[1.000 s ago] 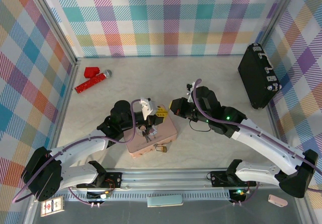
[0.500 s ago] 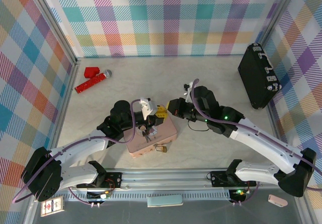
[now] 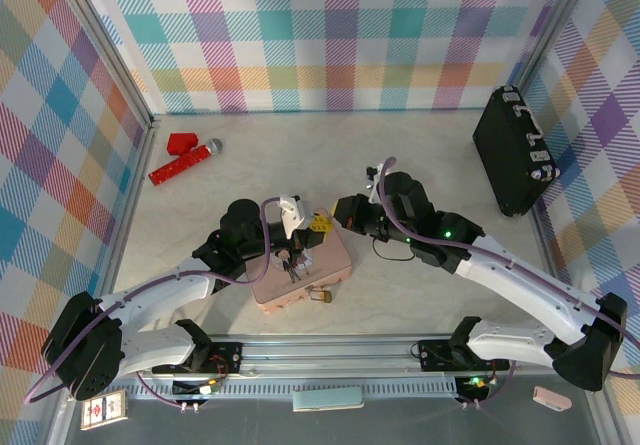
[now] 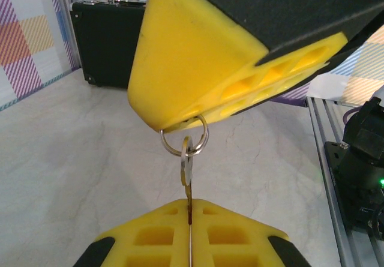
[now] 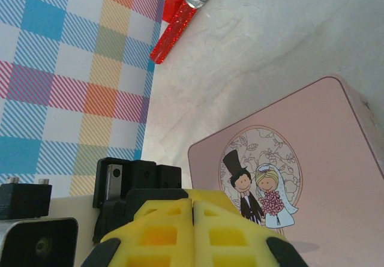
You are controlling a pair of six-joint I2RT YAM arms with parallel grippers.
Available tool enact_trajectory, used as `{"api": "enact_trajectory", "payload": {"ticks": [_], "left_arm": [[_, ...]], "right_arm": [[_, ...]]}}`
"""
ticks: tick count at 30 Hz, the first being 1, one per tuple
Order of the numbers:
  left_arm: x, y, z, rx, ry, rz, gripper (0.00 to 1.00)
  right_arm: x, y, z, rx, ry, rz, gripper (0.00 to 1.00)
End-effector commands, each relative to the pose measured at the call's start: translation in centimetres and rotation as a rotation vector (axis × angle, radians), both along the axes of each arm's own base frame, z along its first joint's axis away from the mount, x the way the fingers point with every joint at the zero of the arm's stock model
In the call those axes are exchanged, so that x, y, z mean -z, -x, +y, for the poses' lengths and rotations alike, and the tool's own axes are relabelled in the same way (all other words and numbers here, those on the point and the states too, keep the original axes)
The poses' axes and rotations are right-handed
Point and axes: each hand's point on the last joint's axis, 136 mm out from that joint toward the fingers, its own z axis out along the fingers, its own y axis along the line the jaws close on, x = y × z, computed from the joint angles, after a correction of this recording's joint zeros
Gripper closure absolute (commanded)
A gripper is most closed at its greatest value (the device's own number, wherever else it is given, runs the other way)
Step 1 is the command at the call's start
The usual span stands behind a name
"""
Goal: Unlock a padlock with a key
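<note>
1. Fingers [image 4: 150,237] of the left gripper [image 4: 189,210] were pressed together, with the lower end of the key [image 4: 186,166] pinched between their tips.
2. The key stood upright, its head threaded on a thin silver key ring [image 4: 171,152].
3. The right gripper [image 5: 192,216] was closed too, and the ring hung from the tip of its yellow fingers, just above the left gripper.
4. In the top view, both grippers met over the far edge of the pink tin [image 3: 330,257].
5. The padlock [image 3: 320,295] sat against the tin's near edge, apart from both grippers.
6. A red toy microphone [image 3: 185,157] lay near the far left corner, and a black case [image 3: 515,150] stood by the right wall.
</note>
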Motion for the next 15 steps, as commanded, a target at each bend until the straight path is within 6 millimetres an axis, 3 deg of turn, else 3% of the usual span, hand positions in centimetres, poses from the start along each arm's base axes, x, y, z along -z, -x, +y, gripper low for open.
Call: {"api": "enact_trajectory", "payload": {"ticks": [1, 15], "left_arm": [[-1.97, 0.38, -0.38, 0.017, 0.033, -0.042, 0.93], [-2.21, 0.05, 0.0, -0.018, 0.031, -0.048, 0.93]], "right_arm": [[0.05, 0.03, -0.6, 0.019, 0.007, -0.006, 1.0], [0.78, -0.01, -1.07, 0.033, 0.031, -0.001, 1.0]]}}
